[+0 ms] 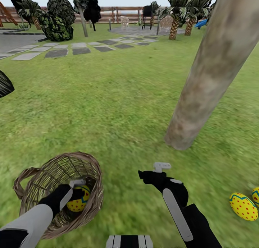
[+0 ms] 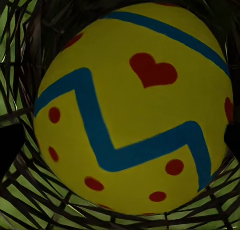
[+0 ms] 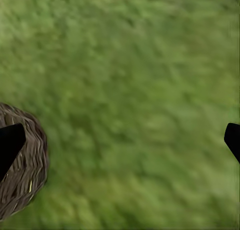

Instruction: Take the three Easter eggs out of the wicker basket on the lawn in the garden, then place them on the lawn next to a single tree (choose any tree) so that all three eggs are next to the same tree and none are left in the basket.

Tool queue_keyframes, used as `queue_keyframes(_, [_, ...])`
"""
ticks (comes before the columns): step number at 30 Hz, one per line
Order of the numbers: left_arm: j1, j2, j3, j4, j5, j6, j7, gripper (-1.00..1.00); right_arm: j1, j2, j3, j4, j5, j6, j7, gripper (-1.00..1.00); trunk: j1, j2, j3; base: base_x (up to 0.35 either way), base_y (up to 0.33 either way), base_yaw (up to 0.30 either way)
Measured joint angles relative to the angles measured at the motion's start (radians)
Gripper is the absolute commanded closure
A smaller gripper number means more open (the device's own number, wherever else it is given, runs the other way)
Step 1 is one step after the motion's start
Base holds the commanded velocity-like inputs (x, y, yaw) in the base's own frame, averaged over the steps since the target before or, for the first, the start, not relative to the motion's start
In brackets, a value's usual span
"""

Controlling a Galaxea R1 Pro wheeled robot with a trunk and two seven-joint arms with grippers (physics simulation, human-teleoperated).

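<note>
Your left tool (image 1: pixel 77 190) reaches into the wicker basket (image 1: pixel 39 185) with its fingers spread around the last Easter egg (image 2: pixel 132 107), not yet pinching it. The egg looks smooth, rigid and likely slippery; grip it across its widest middle. Your right tool (image 1: pixel 153 172) hangs spread and empty over the lawn (image 1: pixel 118 108). Two eggs (image 1: pixel 244 206) lie on the grass near the tree (image 1: pixel 212 68).

Residential garden: lawn (image 1: pixel 108 97), stepping-stone path (image 1: pixel 68 50), slatted wooden fence (image 1: pixel 118 14), palms (image 1: pixel 176 14), patio chairs (image 1: pixel 125 21).
</note>
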Motion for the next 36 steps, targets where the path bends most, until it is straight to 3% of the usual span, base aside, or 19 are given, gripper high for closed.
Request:
queue_keyframes(11, [0.000,-0.002,0.001,0.000,0.001,-0.053,0.000,-1.00,-0.001,0.000,0.000,0.000,0.000,0.000,0.000,-1.00,0.000,0.000,-0.004,0.000,0.000,0.000])
queue_keyframes(15, [0.000,-0.003,0.001,0.000,0.004,-0.057,0.000,-1.00,-0.001,0.000,0.000,0.000,0.000,0.000,0.000,-1.00,0.002,-0.001,-0.019,0.000,0.000,0.000])
queue_keyframes(20, [0.000,0.000,0.000,0.001,0.048,-0.063,0.000,-1.00,-0.001,0.000,0.000,0.000,0.000,0.000,0.000,-1.00,0.003,-0.001,-0.023,0.000,0.000,0.000])
queue_keyframes(25, [0.000,0.000,-0.001,0.001,0.070,-0.064,0.000,-1.00,-0.001,0.000,0.000,0.000,0.000,0.000,0.000,-1.00,0.003,-0.002,-0.027,0.000,0.000,0.000])
queue_keyframes(29, [-0.002,0.000,-0.003,-0.010,0.054,-0.063,0.004,-1.00,-0.002,0.000,0.000,0.000,0.000,0.000,0.000,-1.00,0.004,-0.003,-0.042,0.000,0.000,0.000])
queue_keyframes(36, [-0.001,0.001,-0.003,-0.011,0.061,-0.063,0.006,-1.00,-0.002,0.000,0.000,0.000,0.000,0.000,0.000,-1.00,0.004,-0.003,-0.043,0.000,0.000,0.000])
